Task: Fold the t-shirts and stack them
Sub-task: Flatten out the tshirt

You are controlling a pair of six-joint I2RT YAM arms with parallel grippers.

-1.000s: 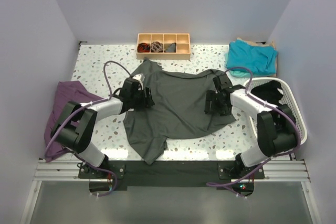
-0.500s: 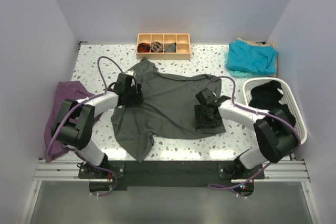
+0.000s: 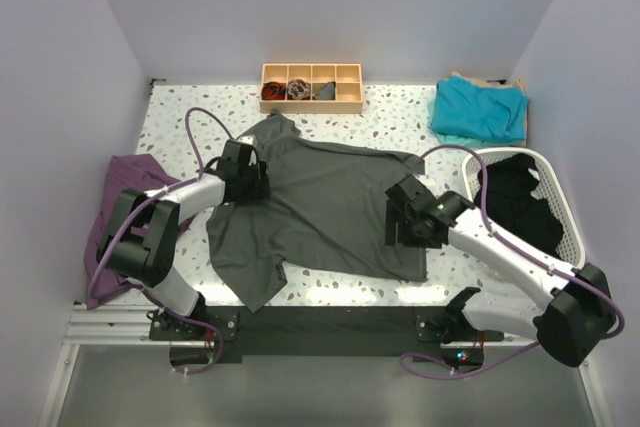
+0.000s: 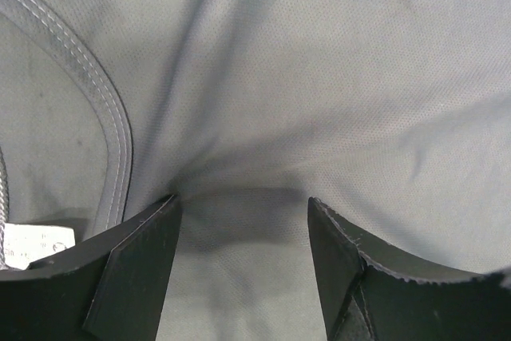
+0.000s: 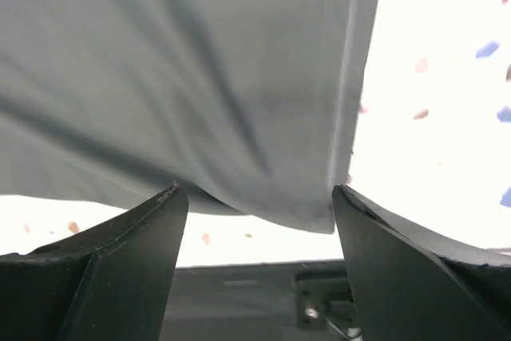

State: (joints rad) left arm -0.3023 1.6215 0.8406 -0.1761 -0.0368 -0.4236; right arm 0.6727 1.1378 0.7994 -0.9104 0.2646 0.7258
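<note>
The dark charcoal t-shirt [image 3: 320, 207] lies spread flat across the middle of the table, collar toward the far left. My left gripper [image 3: 245, 172] rests low on its upper left part. In the left wrist view the left gripper [image 4: 243, 205] is open, with flat grey cloth [image 4: 319, 77] under the gap and the collar seam [image 4: 112, 129] to the left. My right gripper [image 3: 410, 222] is over the shirt's right near corner. In the right wrist view the right gripper [image 5: 259, 193] is open, with the shirt's hem corner [image 5: 319, 205] beyond it. The teal t-shirt [image 3: 480, 107] lies folded at the far right.
A wooden compartment tray [image 3: 311, 87] stands at the back centre. A white basket [image 3: 568, 217] holding dark cloth sits at the right edge. A purple cloth [image 3: 125, 197] hangs over the left edge. The terrazzo table [image 3: 180, 117] shows around the shirt.
The right arm has swung toward the near edge and its gripper moved nearer along the shirt's right side. The shirt slid left and its right side came nearer. The left gripper moved left, then stayed.
</note>
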